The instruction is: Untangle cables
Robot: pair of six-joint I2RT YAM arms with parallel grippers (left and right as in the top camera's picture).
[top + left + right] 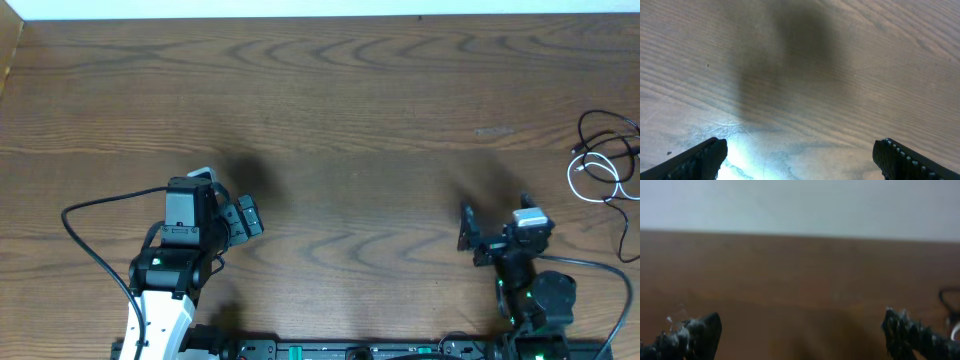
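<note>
While left gripper (pixel 797 147) and right gripper (pixel 801 319) sit jaws apart, empty, we'd take the light, floppy cables (pixel 606 158) at right edge by an outer loop.

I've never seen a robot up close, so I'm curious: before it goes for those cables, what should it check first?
1. Left gripper open and empty: ok.
2. Right gripper open and empty: ok.
3. Cables visible from overhead: ok, near the table's right edge.
4. Black and white cables already apart: not ok, their loops overlap.
5. Which cable lies on top: cannot tell, too small.
6. Bare wood between Right gripper and Cables: ok.
</note>
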